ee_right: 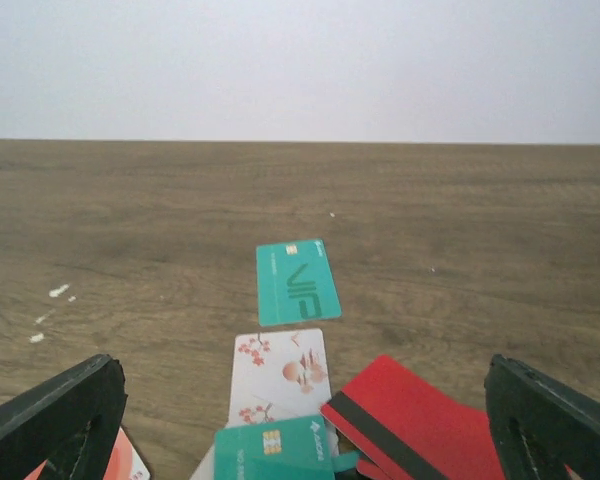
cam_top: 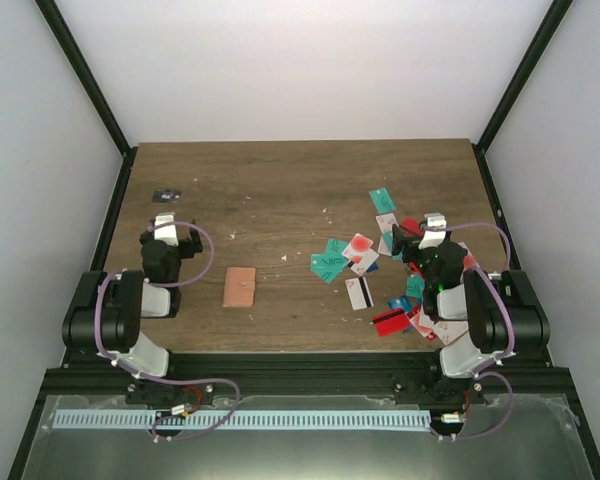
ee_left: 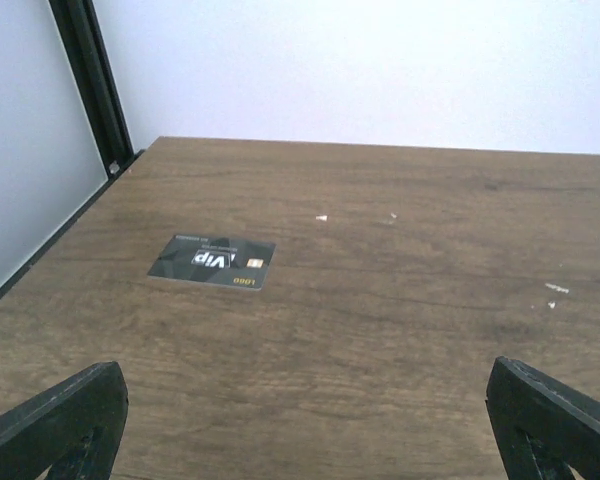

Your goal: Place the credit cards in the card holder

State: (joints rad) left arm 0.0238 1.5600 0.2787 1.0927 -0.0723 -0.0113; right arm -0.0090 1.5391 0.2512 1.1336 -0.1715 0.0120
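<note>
The left gripper [ee_left: 302, 415] is holding its black fingers [ee_left: 65, 415] spread wide, with only bare wood of the table [cam_top: 280, 170] showing between them. The right gripper [ee_right: 302, 410] is gaping just as wide and gripping nothing. It is hanging over the near part of the scattered credit cards [cam_top: 359, 248]; it is not touching them.

The card holder [cam_top: 239, 287] is lying flat and folded shut on the table between the two grippers, closer to the left one and well apart from the cards.

In the right wrist view, a teal chip card [ee_right: 275, 445] is lying closest to the fingers, overlapping the near edge of a white blossom card [ee_right: 280, 375]. A red card with a black stripe [ee_right: 410, 425] is resting askew just beside them on the right. Just beyond the white one, a teal VIP card [ee_right: 297, 282] is lying flat on the wood.

From above, the cards are spreading across the right half of the table, many of them overlapping. A white striped card [cam_top: 358, 292] is lying on the side of the spread nearest the card holder.

Farthest off, a dark VIP card [ee_left: 211, 261] is lying alone near the far left corner, ahead of the left gripper and to its left. Pale specks [ee_left: 555, 290] are dotting the wood.
</note>
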